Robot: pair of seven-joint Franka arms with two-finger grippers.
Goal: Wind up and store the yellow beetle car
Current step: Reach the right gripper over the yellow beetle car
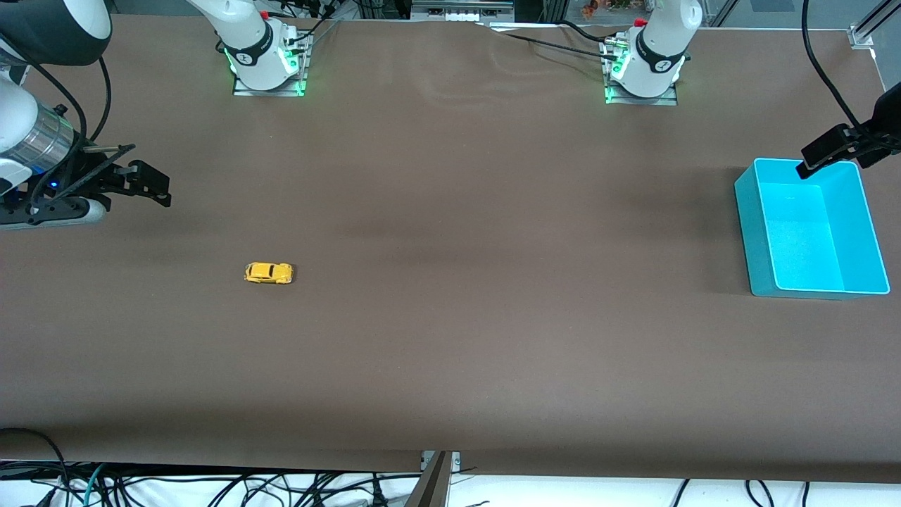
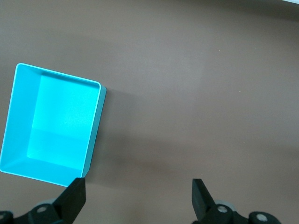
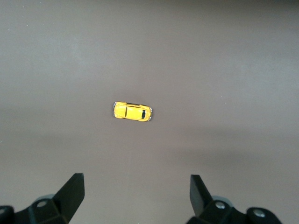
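Right hand (image 1: 151, 186) wide over table

robotics lab, test bench setup. long table under a plain brown cloth cover (image 1: 450, 338), creased near the bases. two white robot arm bases (image 1: 264, 60) bolted on metal plates at the table edge, green status leds lit on both. loose black cables (image 1: 211, 489) tangled on the white floor below the table edge nearest the front camera, more cabling running to the bases. aluminium frame profile (image 1: 869, 28) at the corner toward the left arm's end. no household or office furniture look, just rig hardware and a staged worktop.
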